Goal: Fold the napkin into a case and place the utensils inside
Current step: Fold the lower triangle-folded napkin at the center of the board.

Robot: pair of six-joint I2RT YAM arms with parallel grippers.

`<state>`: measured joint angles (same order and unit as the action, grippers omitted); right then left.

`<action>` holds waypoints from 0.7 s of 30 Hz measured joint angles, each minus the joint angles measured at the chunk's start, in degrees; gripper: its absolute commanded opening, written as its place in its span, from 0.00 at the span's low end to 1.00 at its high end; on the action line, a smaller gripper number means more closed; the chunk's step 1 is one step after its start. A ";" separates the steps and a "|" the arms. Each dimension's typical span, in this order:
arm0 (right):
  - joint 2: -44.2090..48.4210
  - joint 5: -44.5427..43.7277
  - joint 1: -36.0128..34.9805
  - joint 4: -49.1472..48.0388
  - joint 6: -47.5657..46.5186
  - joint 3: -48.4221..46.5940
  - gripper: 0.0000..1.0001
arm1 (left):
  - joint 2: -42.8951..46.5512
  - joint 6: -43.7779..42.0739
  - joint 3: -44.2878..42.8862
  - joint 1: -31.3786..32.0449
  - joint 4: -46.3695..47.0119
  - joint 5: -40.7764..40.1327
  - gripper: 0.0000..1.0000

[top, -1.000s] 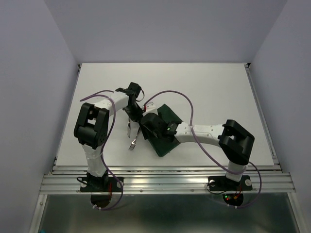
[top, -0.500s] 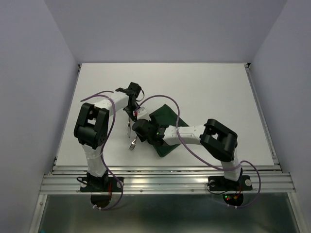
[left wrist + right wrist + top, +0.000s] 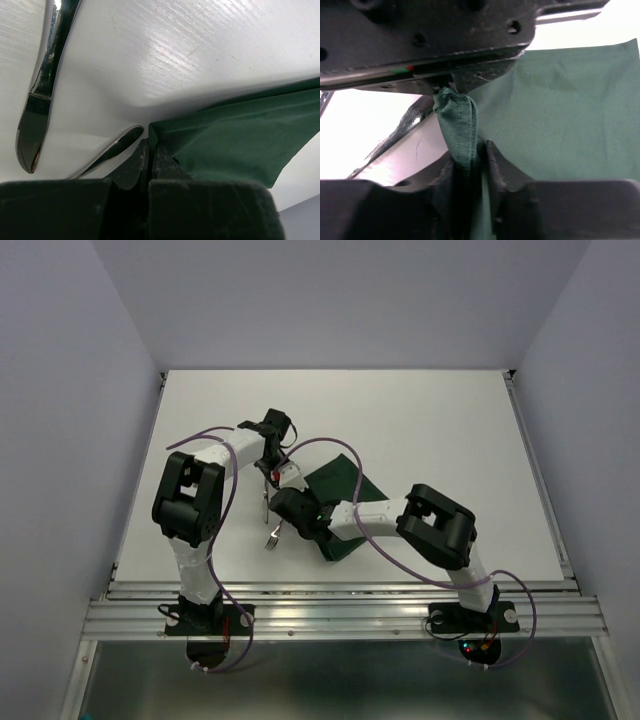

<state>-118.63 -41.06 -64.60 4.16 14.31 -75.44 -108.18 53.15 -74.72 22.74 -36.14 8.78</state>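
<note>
The dark green napkin (image 3: pixel 345 481) lies folded at mid-table, slanting toward the front. My left gripper (image 3: pixel 277 472) is shut on its left corner; the left wrist view shows the cloth (image 3: pixel 235 135) pinched between the closed jaws (image 3: pixel 150 145). My right gripper (image 3: pixel 288 505) is just in front of it, closing on a bunched fold of the same edge (image 3: pixel 457 125), the jaws (image 3: pixel 480 147) not yet shut round it. The knife (image 3: pixel 261 505) and fork (image 3: pixel 271 535) lie on the table left of the napkin. Two silver handles show in the left wrist view (image 3: pixel 37 115) (image 3: pixel 112 152).
The left gripper's black body (image 3: pixel 445 40) hangs right above my right jaws. The right arm's forearm (image 3: pixel 375 512) crosses over the napkin's front half. The white table (image 3: pixel 440 430) ends at a metal rail (image 3: pixel 340 590) in front.
The right gripper has moved left along the napkin's edge to just under the left gripper, its elbow folding in. The napkin's near part has been drawn narrower. The left gripper has barely moved.
</note>
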 measured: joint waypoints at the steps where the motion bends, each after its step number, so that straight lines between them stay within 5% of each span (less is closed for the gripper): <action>1: -0.07 -0.15 0.00 -0.33 -0.17 0.00 0.27 | 0.00 0.04 0.00 0.00 0.15 0.00 0.00; 6: -0.42 -1.01 0.00 -2.12 -1.62 0.00 0.27 | 0.00 0.09 0.00 -0.07 0.61 0.00 0.00; 8: -0.68 -1.40 0.00 -2.64 -2.08 0.00 0.39 | 0.00 0.09 0.00 -0.13 0.72 -0.02 0.00; 15: -1.62 -3.06 0.00 -4.04 -2.89 0.00 0.39 | 0.00 0.09 0.00 -0.31 0.79 0.13 0.00; 16: -1.90 -3.69 0.00 -4.74 -3.02 0.00 0.37 | 0.00 0.09 0.02 -0.31 0.79 0.11 0.00; 20: -2.82 -4.87 -0.15 -6.40 -2.84 -0.02 0.02 | 0.00 0.11 0.02 -0.33 0.90 0.24 0.00; 21: -2.91 -4.87 -0.20 -6.43 -2.73 0.00 0.01 | 0.00 0.09 0.07 -0.33 1.01 0.33 0.00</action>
<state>-121.54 -45.93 -64.79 -2.26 11.57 -75.44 -108.18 53.23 -74.65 22.41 -35.14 9.10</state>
